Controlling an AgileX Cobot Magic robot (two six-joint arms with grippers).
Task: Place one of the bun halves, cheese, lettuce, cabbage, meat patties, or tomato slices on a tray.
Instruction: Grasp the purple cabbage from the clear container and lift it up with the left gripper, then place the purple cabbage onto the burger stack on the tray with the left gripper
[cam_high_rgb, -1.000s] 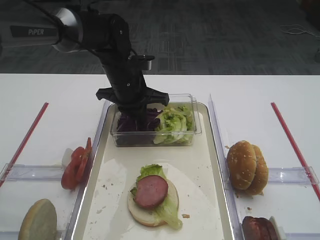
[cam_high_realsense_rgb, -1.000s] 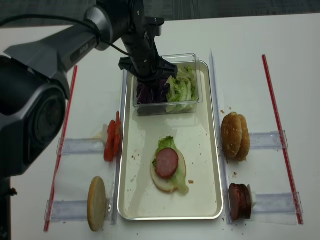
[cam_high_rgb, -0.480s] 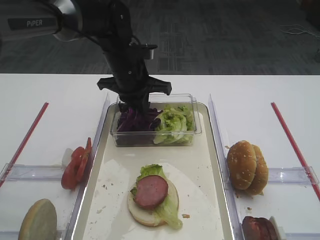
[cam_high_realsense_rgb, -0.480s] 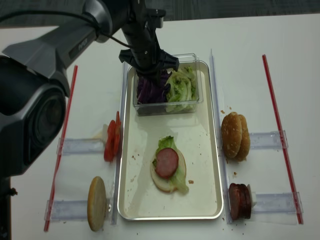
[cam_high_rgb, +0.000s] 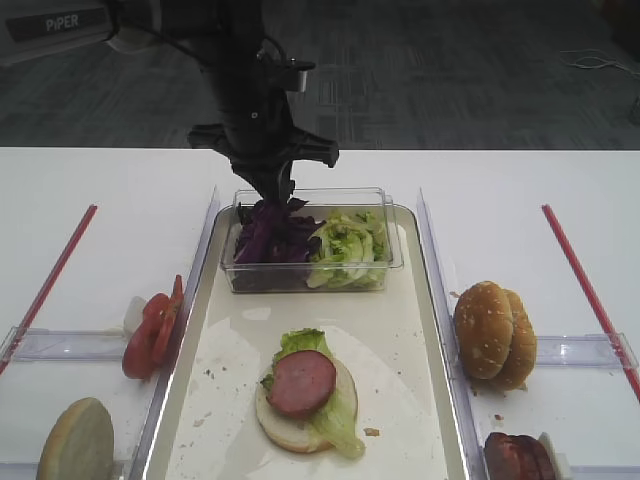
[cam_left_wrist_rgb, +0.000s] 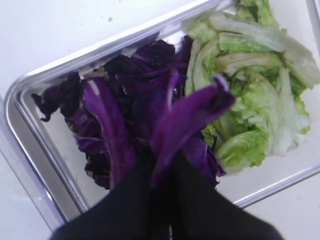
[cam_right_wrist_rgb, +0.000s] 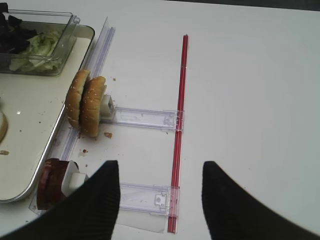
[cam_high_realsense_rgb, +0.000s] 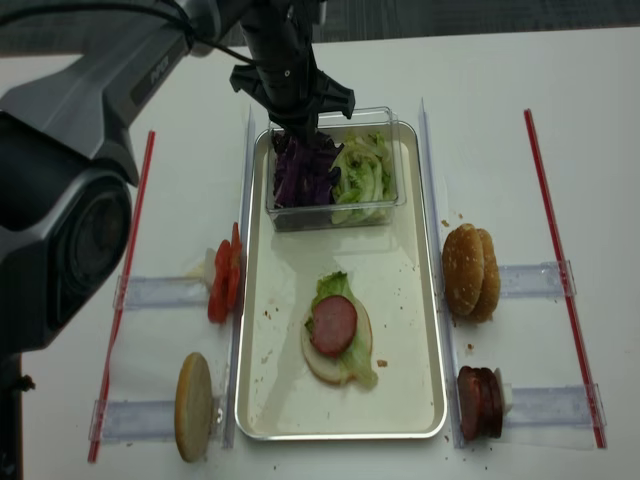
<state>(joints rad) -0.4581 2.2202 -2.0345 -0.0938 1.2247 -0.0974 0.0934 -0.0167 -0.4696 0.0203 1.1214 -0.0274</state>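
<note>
The left gripper (cam_left_wrist_rgb: 162, 175) pinches a cabbage (cam_left_wrist_rgb: 187, 117) strip above the clear box (cam_high_rgb: 392, 262) at the tray's (cam_high_rgb: 425, 400) far end.

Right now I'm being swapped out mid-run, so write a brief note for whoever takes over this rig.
Left end effector: shut on a cabbage strip, just above the clear box.
Right end effector: open, holding nothing, over the table's right side.
Done: bun half, lettuce and meat patty stacked on the tray.
Left: cabbage onto the stack.
Off-tray: tomato slices, spare buns.
</note>
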